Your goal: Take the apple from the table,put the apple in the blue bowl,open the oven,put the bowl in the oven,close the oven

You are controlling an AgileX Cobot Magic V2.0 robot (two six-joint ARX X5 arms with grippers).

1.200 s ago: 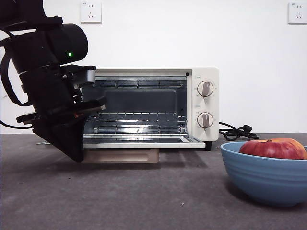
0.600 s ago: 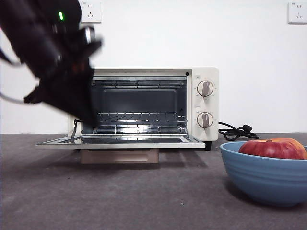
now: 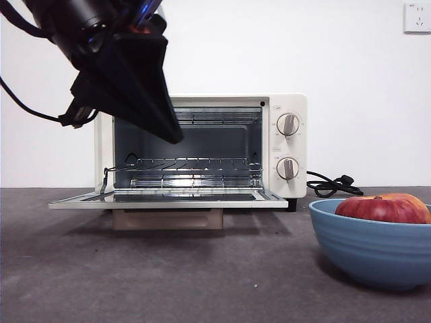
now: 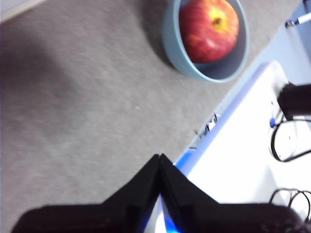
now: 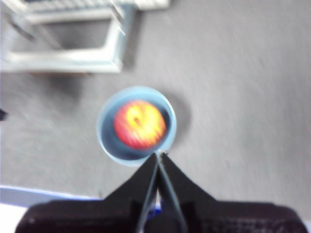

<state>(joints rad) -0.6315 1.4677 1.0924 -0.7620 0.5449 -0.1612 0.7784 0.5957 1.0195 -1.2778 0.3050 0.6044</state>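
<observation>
Oven Door Down, Apple in the Bowl

Up at the left of the front view, the left gripper point(image 3: 172, 134) hangs above the table point(image 3: 135, 269), its dark tip in front of the upper left part of the oven's opening. Its jaws are pressed together to a point with nothing between them, as the left wrist view point(image 4: 159, 158) shows.

Next comes the oven point(image 3: 202, 148), its door point(image 3: 168, 200) folded down flat and the wire rack point(image 3: 188, 165) bare inside. Two knobs point(image 3: 288, 124) sit on its right panel, and a black cord point(image 3: 330, 185) trails off beside it.

Farthest right, the blue bowl point(image 3: 374, 249) stands on the table with the apple point(image 3: 384, 207) resting inside it. The right gripper point(image 5: 158, 156) is high above the bowl, jaws likewise closed and empty.
</observation>
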